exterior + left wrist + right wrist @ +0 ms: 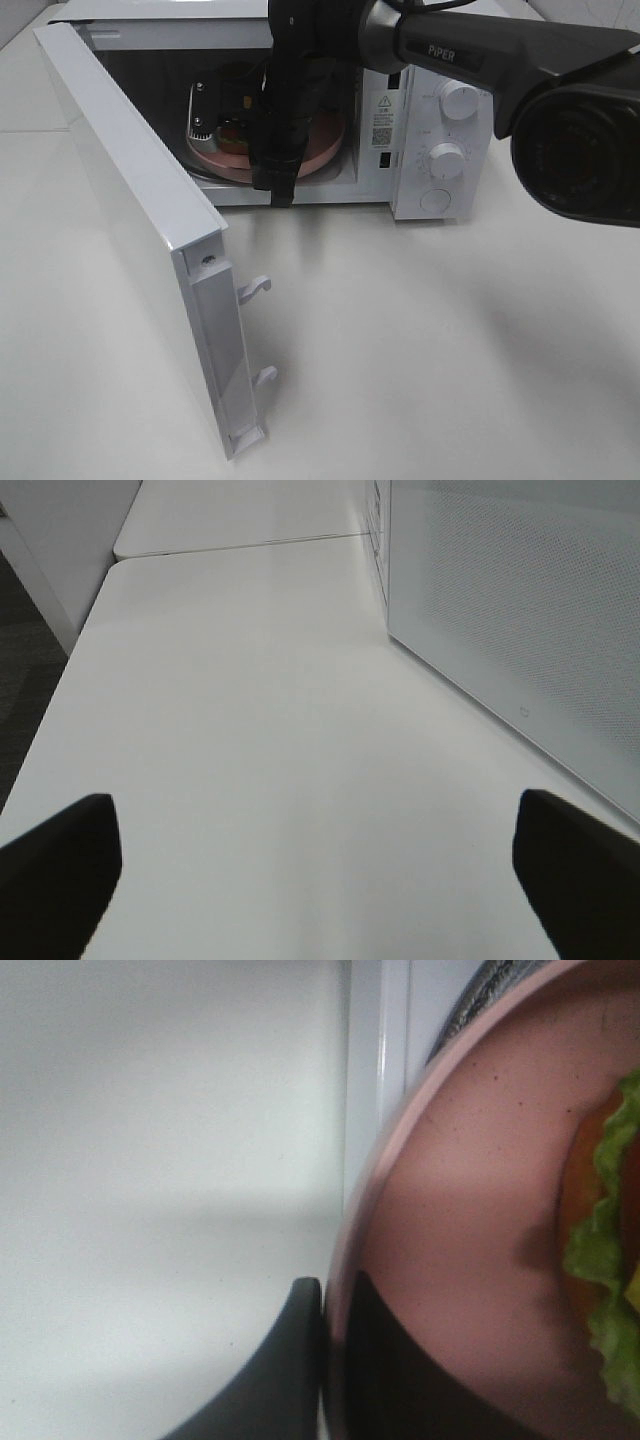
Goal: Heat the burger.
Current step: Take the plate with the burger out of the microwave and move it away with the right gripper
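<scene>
The burger (233, 136) lies on a salmon-pink dish (322, 150) inside the open microwave (400, 110). My right arm hides most of it. In the right wrist view its green lettuce edge (605, 1250) shows on the dish (450, 1210). My right gripper (276, 185) reaches into the microwave mouth. It is shut on the dish's near rim, with one finger (295, 1360) outside the rim and one on the inner face; the gripper (335, 1360) pinches it. My left gripper (320, 880) is open and empty over bare table beside the door.
The microwave door (140, 210) stands swung open to the left, with latch hooks (255, 288) at its edge; its perforated panel (520, 630) shows in the left wrist view. Two knobs (458, 100) and a button (437, 200) are on the control panel. White table (420, 340) lies in front.
</scene>
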`<state>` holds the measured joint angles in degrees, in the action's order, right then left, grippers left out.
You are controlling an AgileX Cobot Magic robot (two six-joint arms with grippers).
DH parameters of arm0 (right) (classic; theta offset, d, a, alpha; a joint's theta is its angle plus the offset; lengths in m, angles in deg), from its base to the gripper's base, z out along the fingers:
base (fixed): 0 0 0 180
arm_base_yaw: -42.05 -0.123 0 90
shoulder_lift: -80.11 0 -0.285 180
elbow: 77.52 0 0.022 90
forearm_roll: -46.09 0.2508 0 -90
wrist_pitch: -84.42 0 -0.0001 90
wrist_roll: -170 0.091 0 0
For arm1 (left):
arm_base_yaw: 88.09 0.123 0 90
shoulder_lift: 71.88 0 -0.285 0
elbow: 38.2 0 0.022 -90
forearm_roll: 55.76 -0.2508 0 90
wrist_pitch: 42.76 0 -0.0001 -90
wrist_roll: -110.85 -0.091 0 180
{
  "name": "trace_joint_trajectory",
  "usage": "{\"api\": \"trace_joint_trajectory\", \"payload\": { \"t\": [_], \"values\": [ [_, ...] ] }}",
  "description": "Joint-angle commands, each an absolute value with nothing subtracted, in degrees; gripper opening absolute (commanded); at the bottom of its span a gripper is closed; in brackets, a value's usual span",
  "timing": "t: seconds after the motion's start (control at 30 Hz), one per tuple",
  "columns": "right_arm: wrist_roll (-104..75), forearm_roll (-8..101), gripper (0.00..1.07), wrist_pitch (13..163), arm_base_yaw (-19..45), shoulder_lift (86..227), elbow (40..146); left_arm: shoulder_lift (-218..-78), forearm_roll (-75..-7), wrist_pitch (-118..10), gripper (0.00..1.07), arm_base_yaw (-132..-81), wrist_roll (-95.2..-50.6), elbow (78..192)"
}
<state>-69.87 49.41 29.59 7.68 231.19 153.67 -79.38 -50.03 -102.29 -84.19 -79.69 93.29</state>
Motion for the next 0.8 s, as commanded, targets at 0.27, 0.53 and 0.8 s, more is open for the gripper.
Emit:
{"api": "trace_joint_trajectory", "payload": {
  "t": [0.27,0.53,0.8],
  "values": [
    [-72.0,49.9,0.0,36.5,7.2,222.4,139.1,-78.2,-49.7,-102.1,1.01,-84.2,-79.5,93.1],
    [-72.6,49.9,0.0,43.4,7.2,217.2,130.2,-78.2,-49.7,-102.1,1.01,-84.2,-79.5,93.1],
    [-73.7,49.9,0.0,50.1,7.2,211.8,122.3,-78.2,-49.7,-102.1,1.01,-84.2,-79.5,93.1]
  ]
}}
